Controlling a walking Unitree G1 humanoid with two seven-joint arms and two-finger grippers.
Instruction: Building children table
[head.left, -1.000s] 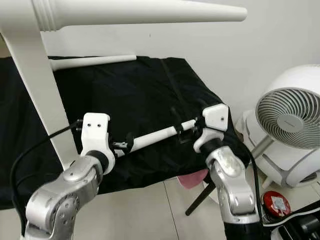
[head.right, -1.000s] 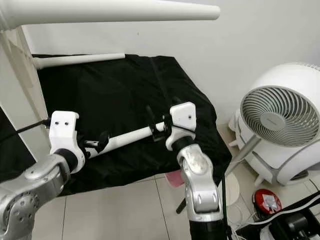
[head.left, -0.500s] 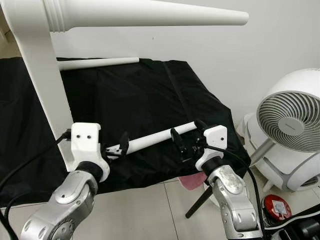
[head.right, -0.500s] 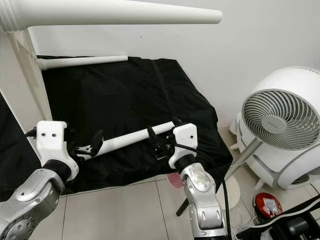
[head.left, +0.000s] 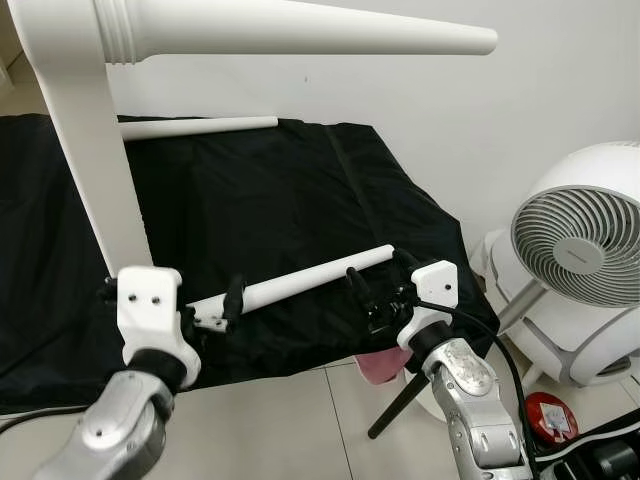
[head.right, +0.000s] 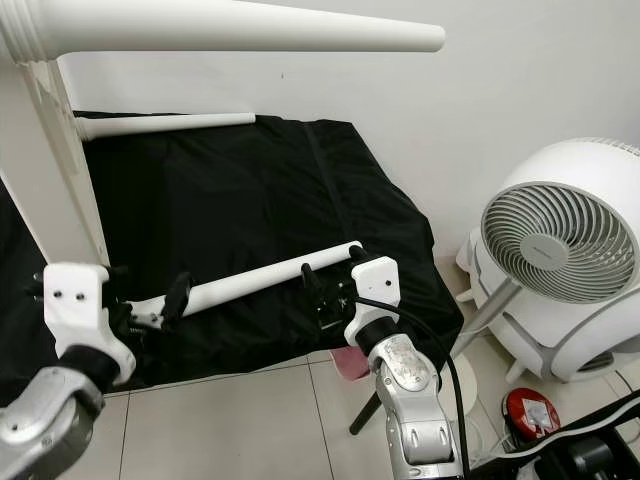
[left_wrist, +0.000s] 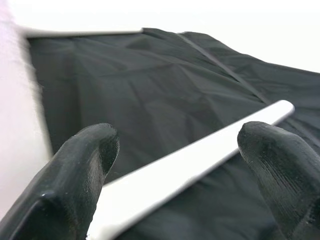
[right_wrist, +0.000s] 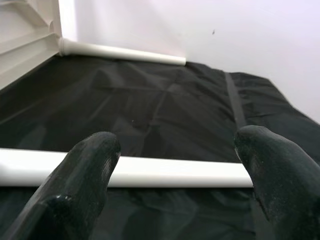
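Leg, a long white stick for the little table, lies on the black cloth just in front of both grippers. Its long way runs across, from the left gripper up and over to the right gripper. The thick end with the screw sits by the left gripper, and the round end sits by the right one.

Both grippers have their fingers spread wide apart. Neither one pinches the leg. In the left wrist view the leg passes between the two black fingers. In the right wrist view it lies crosswise just beyond the fingertips.

Both arms look about equally near, one at each end.

The table frame stands up with one leg sticking out overhead and another low at the back. I think the frame is right beside the left gripper. Past the right gripper the cloth ends, and a fan stands on the floor there.
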